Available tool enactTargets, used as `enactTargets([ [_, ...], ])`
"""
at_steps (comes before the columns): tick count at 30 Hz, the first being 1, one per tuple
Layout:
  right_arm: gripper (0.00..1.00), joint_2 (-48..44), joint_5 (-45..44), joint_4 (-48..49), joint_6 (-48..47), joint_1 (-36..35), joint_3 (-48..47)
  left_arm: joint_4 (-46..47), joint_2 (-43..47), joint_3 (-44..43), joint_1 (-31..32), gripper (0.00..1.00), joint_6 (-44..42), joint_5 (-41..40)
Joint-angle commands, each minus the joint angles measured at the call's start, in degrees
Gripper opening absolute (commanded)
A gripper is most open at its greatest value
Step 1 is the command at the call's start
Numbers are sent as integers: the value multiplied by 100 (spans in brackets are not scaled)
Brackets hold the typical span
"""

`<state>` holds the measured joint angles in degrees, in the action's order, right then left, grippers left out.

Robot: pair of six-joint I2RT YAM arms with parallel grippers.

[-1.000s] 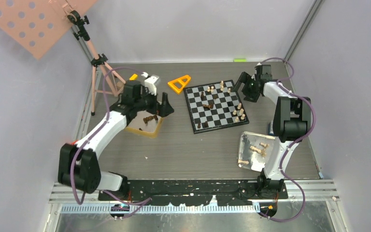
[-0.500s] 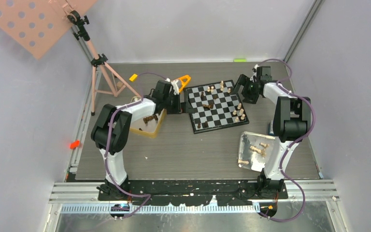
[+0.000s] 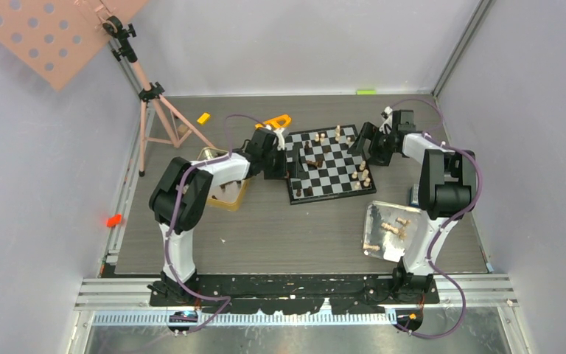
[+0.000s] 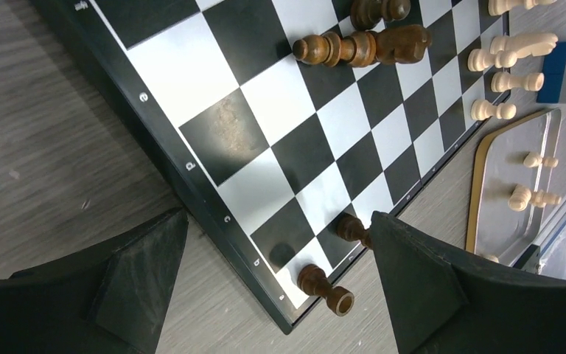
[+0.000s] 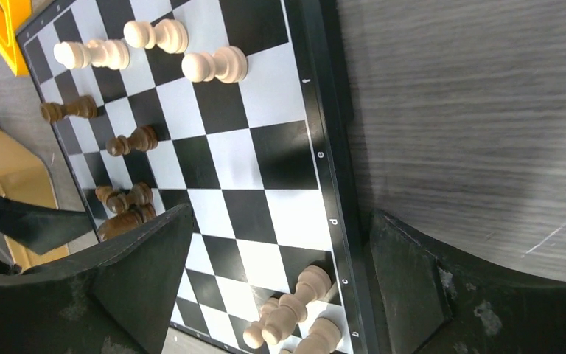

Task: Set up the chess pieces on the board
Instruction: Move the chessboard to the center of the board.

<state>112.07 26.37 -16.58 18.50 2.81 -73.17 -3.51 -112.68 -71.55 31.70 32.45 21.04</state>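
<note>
The chessboard (image 3: 332,173) lies at the table's far middle. Dark pieces (image 3: 311,158) stand on its left part and pale pieces (image 3: 363,173) on its right part. My left gripper (image 3: 289,164) is open and empty, low over the board's left edge. In the left wrist view (image 4: 278,221) it straddles the near corner, where two dark pieces (image 4: 325,289) stand. My right gripper (image 3: 366,150) is open and empty at the board's right edge. In the right wrist view (image 5: 280,215) pale pieces (image 5: 295,302) stand between its fingers (image 5: 140,273).
A gold tin (image 3: 225,193) with dark pieces sits left of the board. A silver tray (image 3: 372,221) with pale pieces lies near right. An orange triangle (image 3: 278,120) is behind the left gripper. A tripod (image 3: 147,96) stands far left. A blue brick (image 4: 560,63) lies right of the board.
My left arm has swung right from the gold tin to the board's left edge. My right gripper has stayed at the board's right edge.
</note>
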Motion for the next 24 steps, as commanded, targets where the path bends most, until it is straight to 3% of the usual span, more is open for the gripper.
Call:
enactTargets([
  [1,94,-404,716,-194,-44,-166,455,-22,576,481,9,98,-304,42],
  [16,95,-1482,1257,-29,-59,-664,1755,-420,1915,1826,7,98,-851,565],
  [24,95,-2443,1307,-518,-538,-949,2238,-809,2457,2319,18,98,-1098,935],
])
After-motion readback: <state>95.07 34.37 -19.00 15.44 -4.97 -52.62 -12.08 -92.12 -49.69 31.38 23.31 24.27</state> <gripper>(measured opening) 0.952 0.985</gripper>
